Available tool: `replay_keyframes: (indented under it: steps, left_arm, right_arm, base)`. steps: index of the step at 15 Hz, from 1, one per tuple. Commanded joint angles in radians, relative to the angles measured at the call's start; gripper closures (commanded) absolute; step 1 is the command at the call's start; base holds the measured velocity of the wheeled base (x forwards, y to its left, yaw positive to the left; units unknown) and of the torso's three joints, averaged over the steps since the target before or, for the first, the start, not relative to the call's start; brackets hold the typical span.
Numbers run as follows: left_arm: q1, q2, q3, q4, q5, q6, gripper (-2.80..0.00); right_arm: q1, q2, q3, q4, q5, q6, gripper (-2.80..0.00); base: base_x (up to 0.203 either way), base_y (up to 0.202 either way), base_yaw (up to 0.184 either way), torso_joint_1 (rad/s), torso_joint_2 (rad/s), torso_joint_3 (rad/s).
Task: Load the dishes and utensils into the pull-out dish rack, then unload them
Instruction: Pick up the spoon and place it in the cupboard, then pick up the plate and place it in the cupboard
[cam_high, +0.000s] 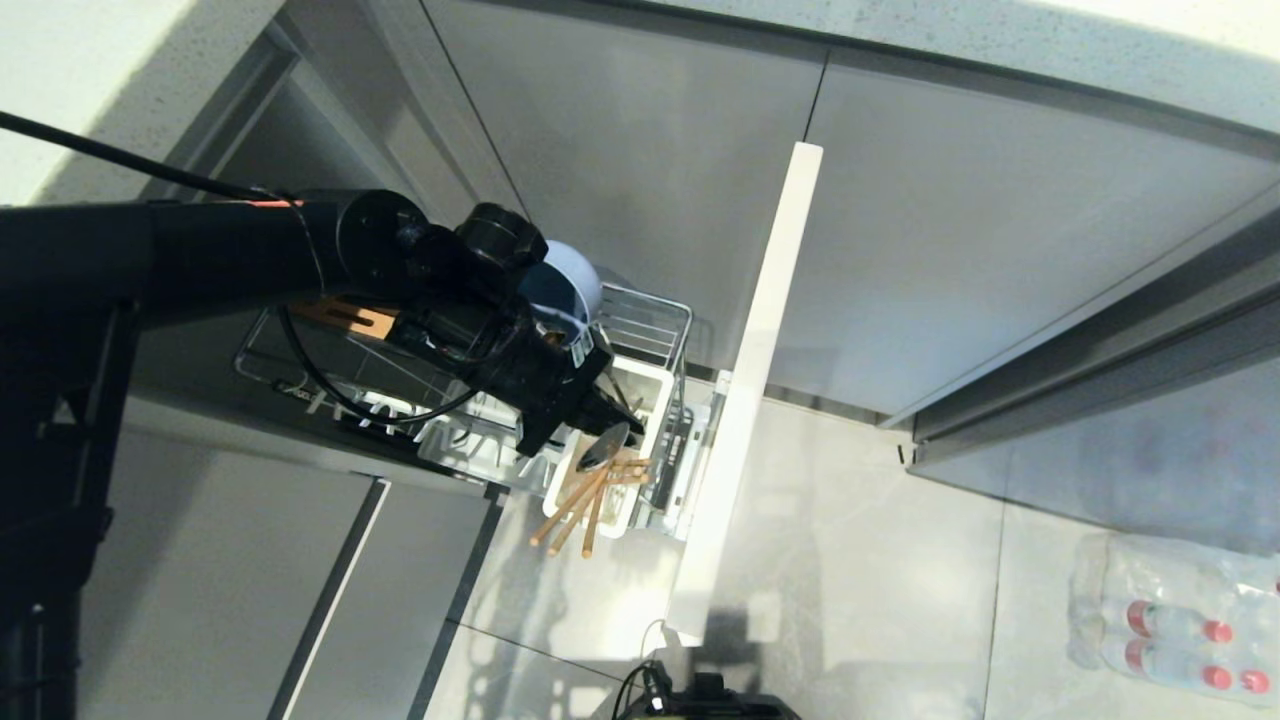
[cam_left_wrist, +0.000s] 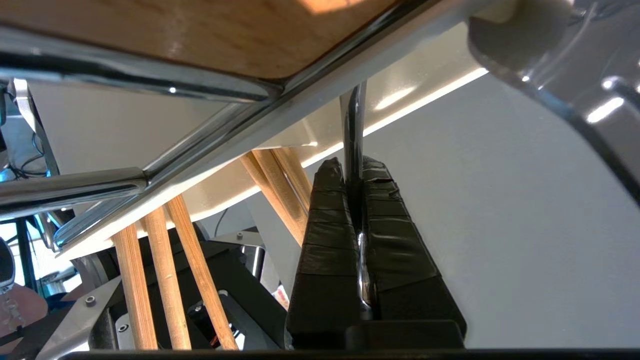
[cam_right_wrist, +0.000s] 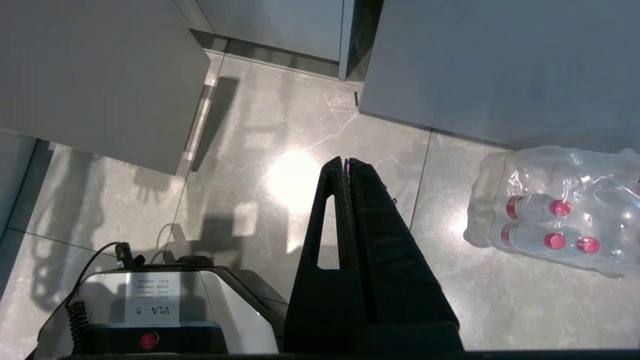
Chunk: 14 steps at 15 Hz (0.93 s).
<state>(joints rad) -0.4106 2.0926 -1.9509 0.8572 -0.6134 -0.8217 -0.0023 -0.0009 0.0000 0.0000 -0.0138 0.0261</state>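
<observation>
The pull-out dish rack (cam_high: 655, 318) is drawn out, its narrow white front (cam_high: 762, 380) on the right. My left gripper (cam_high: 612, 418) reaches over the white utensil cup (cam_high: 648, 378) and is shut on the spoon's metal handle (cam_left_wrist: 353, 120). In the left wrist view the left gripper (cam_left_wrist: 352, 165) pinches that handle between its black pads. The spoon's shiny end (cam_high: 604, 447) lies over the cup. Wooden chopsticks (cam_high: 572, 512) lean out of the cup's near end, and they show beside the fingers as chopsticks (cam_left_wrist: 170, 280). The blue bowl (cam_high: 568, 282) stands in the rack behind my wrist. My right gripper (cam_right_wrist: 346, 161) hangs shut over the floor.
A wrapped pack of water bottles (cam_high: 1170, 625) lies on the tiled floor at the right. Grey cabinet doors (cam_high: 1000, 230) stand behind the rack. My own base (cam_right_wrist: 150, 300) sits below the parked right arm. The rack's chrome rim (cam_left_wrist: 210, 135) runs close above the left fingers.
</observation>
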Motion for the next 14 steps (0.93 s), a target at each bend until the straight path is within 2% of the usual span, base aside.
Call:
replay_keyframes:
  steps: [1, 14]
  left_arm:
    - [0.001, 0.000, 0.000, 0.005, -0.003, -0.005, -2.80]
    - [0.001, -0.106, 0.000, 0.006, 0.004, -0.011, -2.80]
  right_arm:
    - [0.001, 0.001, 0.000, 0.000, 0.000, 0.000, 0.00]
    - [0.001, 0.001, 0.000, 0.000, 0.000, 0.002, 0.00]
  base:
    - [0.000, 0.000, 0.000, 0.000, 0.00, 0.000]
    - [0.000, 0.000, 0.000, 0.000, 0.00, 0.000]
